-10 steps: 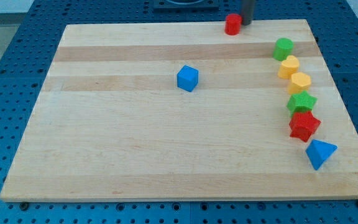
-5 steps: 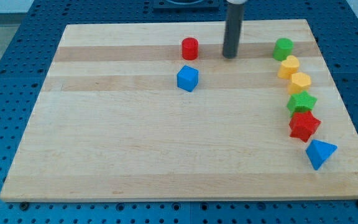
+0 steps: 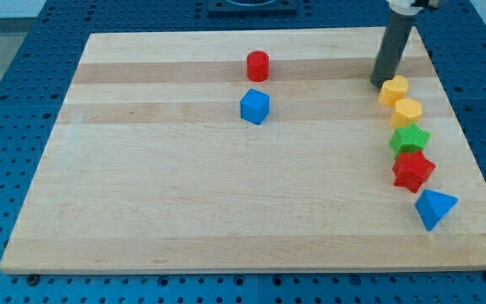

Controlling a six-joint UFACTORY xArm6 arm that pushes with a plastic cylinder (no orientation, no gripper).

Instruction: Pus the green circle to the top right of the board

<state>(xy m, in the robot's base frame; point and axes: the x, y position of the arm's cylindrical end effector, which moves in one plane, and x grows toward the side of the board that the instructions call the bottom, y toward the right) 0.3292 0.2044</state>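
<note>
My dark rod comes down from the view's top right and my tip (image 3: 381,83) rests on the board (image 3: 184,194) just up and left of the upper yellow block (image 3: 393,89). The green circle does not show; the rod stands over the spot where it was in the earlier frames, so it may be hidden behind the rod.
Down the board's right side runs a column: two yellow blocks, the lower one (image 3: 408,111), a green star-like block (image 3: 410,139), a red star (image 3: 413,171) and a blue triangle (image 3: 434,208). A red cylinder (image 3: 258,65) and a blue cube (image 3: 255,106) sit at the upper middle.
My rod moved from the board's upper middle to the right, onto the green circle's place; the circle is now out of sight. Earlier the red cylinder was pushed down-left from the top edge.
</note>
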